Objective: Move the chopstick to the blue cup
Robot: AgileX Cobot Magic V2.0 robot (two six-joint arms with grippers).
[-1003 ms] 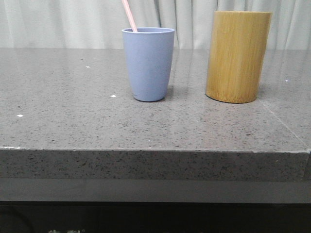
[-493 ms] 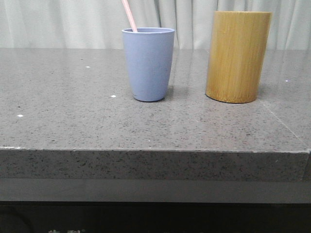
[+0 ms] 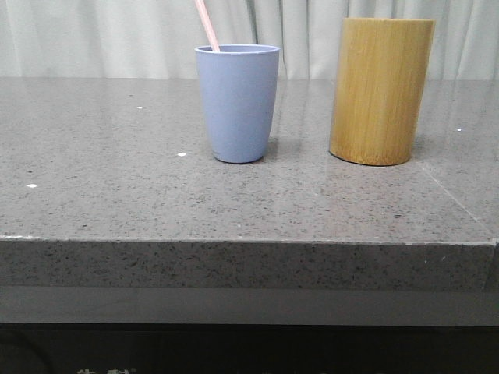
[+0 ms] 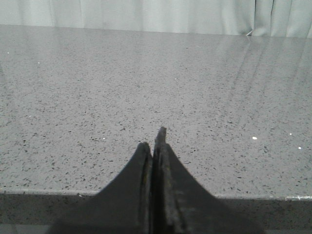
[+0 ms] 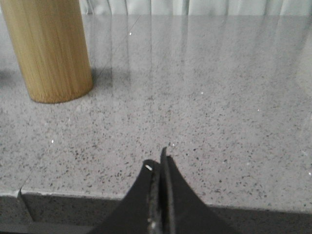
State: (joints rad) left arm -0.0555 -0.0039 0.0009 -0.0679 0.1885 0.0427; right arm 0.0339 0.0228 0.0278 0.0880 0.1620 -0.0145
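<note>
The blue cup [image 3: 237,103] stands upright on the grey stone table in the front view. A thin pale pink chopstick [image 3: 207,24] leans out of its far left rim, only its upper end showing. My left gripper [image 4: 154,141] is shut and empty, low over the table's front edge; neither cup shows in its view. My right gripper [image 5: 160,158] is shut and empty, also at the front edge, well back from the bamboo holder [image 5: 48,48]. Neither gripper appears in the front view.
The taller yellow-brown bamboo holder [image 3: 381,91] stands to the right of the blue cup. The table's front edge [image 3: 249,243] runs across the front view. A pale curtain hangs behind the table.
</note>
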